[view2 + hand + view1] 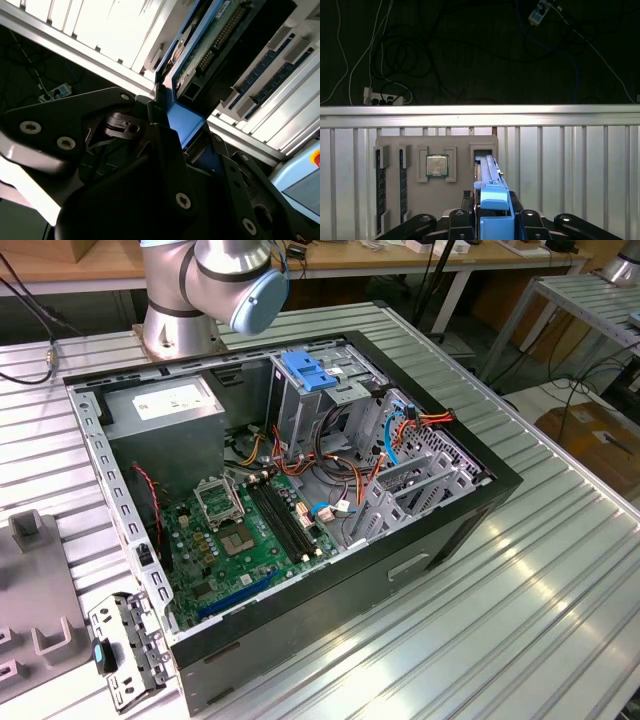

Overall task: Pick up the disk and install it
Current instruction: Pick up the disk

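Note:
The disk (492,197) is held on edge in my gripper above a grey holder (462,145), its blue carrier and end tab toward the camera. In the second wrist view the disk (200,45) shows its green circuit board inside the blue frame. My gripper (492,207) has a black finger pressed against each side of the carrier. The second wrist view shows the gripper (186,122) shut on the blue end of the disk. In the exterior view the open computer case (480,502) lies on the table with the arm's base (180,310) behind it.
The grey holder carries a processor chip (437,165) and memory sticks (380,185). Beyond the table's edge rail (480,110) lie floor cables. Inside the case a tall metal cage has a light blue latch (305,370). A loose metal bracket (125,650) lies beside the case.

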Robot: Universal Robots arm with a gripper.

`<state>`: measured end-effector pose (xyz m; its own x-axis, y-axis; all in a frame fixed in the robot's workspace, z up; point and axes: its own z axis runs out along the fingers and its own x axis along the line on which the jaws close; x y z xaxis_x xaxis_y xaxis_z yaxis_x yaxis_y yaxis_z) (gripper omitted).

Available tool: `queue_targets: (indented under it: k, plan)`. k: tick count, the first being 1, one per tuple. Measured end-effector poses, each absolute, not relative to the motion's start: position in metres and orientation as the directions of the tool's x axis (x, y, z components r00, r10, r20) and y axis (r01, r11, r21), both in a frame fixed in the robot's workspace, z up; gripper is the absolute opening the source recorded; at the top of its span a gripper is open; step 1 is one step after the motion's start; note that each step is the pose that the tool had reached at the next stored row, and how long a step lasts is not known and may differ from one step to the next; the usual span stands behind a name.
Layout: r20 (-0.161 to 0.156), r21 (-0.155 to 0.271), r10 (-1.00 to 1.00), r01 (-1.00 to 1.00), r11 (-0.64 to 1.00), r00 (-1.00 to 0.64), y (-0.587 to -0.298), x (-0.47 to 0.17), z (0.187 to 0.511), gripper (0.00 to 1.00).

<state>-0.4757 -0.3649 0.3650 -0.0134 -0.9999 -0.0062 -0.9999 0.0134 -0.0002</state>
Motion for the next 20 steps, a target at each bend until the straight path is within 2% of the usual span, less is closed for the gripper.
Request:
queue_targets:
  k: [20]
  plan:
    - [-0.006, 0.000, -1.000, -1.000, 0.013, -0.013, -0.3649, -0.4756, 0.3716, 0.37]
